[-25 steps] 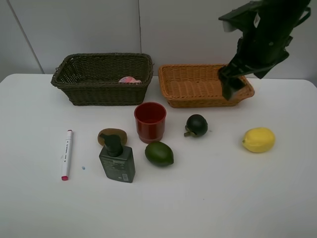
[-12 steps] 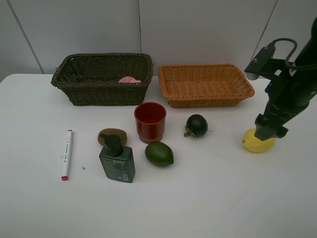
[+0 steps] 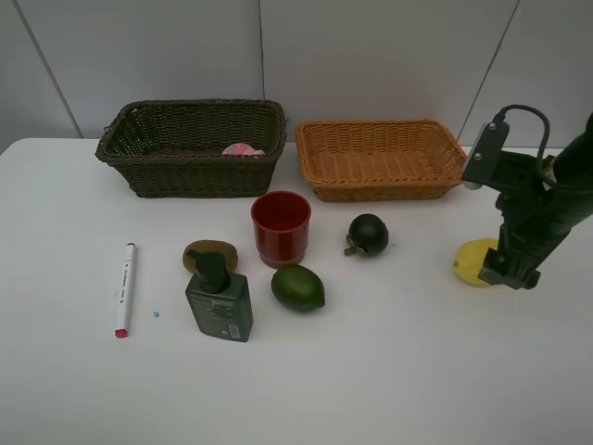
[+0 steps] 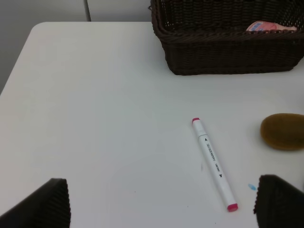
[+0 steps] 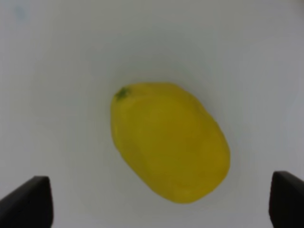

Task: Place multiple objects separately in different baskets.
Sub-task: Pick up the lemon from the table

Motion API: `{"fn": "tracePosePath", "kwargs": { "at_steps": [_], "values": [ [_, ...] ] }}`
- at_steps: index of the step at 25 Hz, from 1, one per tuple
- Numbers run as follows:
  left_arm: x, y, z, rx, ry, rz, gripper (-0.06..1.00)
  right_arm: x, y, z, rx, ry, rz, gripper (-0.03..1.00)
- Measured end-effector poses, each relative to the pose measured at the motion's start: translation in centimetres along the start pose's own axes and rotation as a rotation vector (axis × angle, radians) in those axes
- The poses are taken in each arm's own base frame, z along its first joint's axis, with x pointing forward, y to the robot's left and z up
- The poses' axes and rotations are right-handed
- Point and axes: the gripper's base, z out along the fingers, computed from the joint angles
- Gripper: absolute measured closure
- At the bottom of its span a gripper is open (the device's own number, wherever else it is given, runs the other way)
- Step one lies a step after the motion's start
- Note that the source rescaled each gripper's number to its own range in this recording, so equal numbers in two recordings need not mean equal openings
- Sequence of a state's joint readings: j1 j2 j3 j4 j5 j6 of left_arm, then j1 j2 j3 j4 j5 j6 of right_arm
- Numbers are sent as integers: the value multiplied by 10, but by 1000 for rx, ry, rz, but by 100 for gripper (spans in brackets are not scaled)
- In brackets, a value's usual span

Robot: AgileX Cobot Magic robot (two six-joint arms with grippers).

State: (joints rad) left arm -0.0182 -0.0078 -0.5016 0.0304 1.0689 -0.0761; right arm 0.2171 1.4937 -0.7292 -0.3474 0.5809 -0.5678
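Exterior high view first. Shows a white table (image 3: 389,389) bearing everything. Sets two woven baskets side by side at its far edge: the deep dark olive basket (image 3: 190,176) on the left, the shallower orange-tan basket (image 3: 380,190) on the right.

Finds the right gripper (image 3: 507,272) low at the table's right side, over the yellow lemon (image 3: 471,260). Reads in the right wrist view as wide open, fingertips (image 5: 26,204) clear of the lemon on both sides, gripping nothing.

Catches the left gripper (image 4: 161,204) only in the left wrist view, likewise spread wide and empty, above the table near the white marker (image 4: 213,164).

Stands the red cup (image 3: 281,227) upright mid-table. Puts the dark green pump bottle (image 3: 220,301) front-left of it, overlapping the brown kiwi (image 3: 213,247) behind. Lays the green avocado (image 3: 297,287) just in front of the cup and the dark round fruit (image 3: 369,233) to its right. Tucks the pink bottle (image 3: 242,149) inside the dark basket.
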Motion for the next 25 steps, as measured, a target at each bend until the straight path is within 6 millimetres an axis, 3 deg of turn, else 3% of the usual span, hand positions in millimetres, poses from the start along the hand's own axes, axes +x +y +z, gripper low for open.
{"fn": "tracePosePath", "kwargs": {
  "at_steps": [10,25],
  "values": [
    [0,0,0,0,0,0,-5,1,-8,46,-78,57,-21,-3],
    [0,0,0,0,0,0,-5,1,-19,67,-98,67,22,-1]
  ]
}}
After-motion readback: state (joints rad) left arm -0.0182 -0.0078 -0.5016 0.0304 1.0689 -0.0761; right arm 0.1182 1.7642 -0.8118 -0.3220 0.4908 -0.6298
